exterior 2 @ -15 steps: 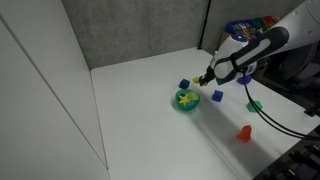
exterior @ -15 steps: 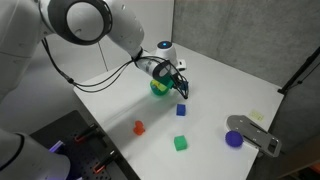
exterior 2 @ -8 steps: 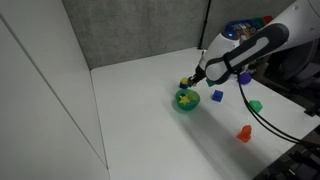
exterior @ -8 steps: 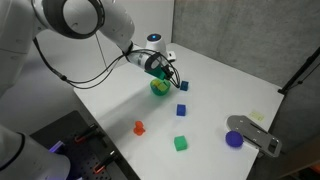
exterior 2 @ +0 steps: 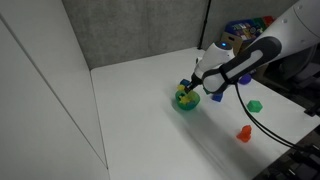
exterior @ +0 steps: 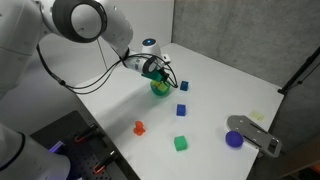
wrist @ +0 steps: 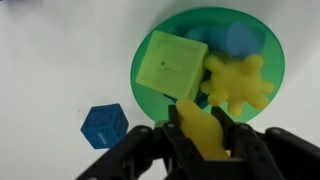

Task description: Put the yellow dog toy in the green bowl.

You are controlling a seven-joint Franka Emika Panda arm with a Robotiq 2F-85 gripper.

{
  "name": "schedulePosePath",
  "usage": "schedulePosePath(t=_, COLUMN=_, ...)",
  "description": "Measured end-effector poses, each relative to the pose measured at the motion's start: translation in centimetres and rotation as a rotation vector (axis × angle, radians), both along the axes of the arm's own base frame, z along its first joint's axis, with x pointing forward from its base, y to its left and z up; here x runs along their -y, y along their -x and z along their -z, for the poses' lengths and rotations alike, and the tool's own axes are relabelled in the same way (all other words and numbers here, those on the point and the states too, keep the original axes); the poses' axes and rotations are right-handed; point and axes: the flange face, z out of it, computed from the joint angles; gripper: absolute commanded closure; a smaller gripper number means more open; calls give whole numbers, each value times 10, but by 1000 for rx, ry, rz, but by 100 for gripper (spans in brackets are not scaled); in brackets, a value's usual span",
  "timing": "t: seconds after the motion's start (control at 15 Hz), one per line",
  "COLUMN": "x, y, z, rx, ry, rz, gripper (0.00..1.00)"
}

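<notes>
Yellow on yellow is the headache here. The gripper [wrist: 203,118] is pinching the yellow dog toy [wrist: 205,136] between its fingers. In the wrist view it hangs right at the 6 o'clock edge of the green bowl [wrist: 268,45], so the toy isn't in the bowl yet, and it looks more over the rim than over the middle.

What worries me is how crowded the bowl is. A lime cube [wrist: 172,65] fills the 9 o'clock side, a yellow star-shaped piece [wrist: 238,82] sits at 3 o'clock, and a blue piece [wrist: 238,38] is up around 12 to 1. There's hardly any bare floor left.

Things I could see going wrong:
- If the toy is let go from this spot, it may clip the rim or land on the cube's flat top. Then it could roll out onto the table [wrist: 60,60], maybe toward the blue cube [wrist: 104,125] at about 8 o'clock of the bowl.
- If the gripper goes lower first, the fingers could knock the lime cube or the rim. The bowl looks light, so it would probably slide or tip.
- A toy this tiny might cling to one finger as they spread and drop off-line.

I'd say nudging toward 12 o'clock before letting go is the safer bet.
</notes>
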Motion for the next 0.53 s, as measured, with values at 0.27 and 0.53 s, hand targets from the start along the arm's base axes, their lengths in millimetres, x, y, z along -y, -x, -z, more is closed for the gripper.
schedulePosePath(t=0.27, x=2, y=0, z=2, rx=4, ry=16, rz=-16, gripper=87)
schedulePosePath(t=0.53, x=5, y=-1, z=2, rx=6, ry=19, rz=-14, gripper=37)
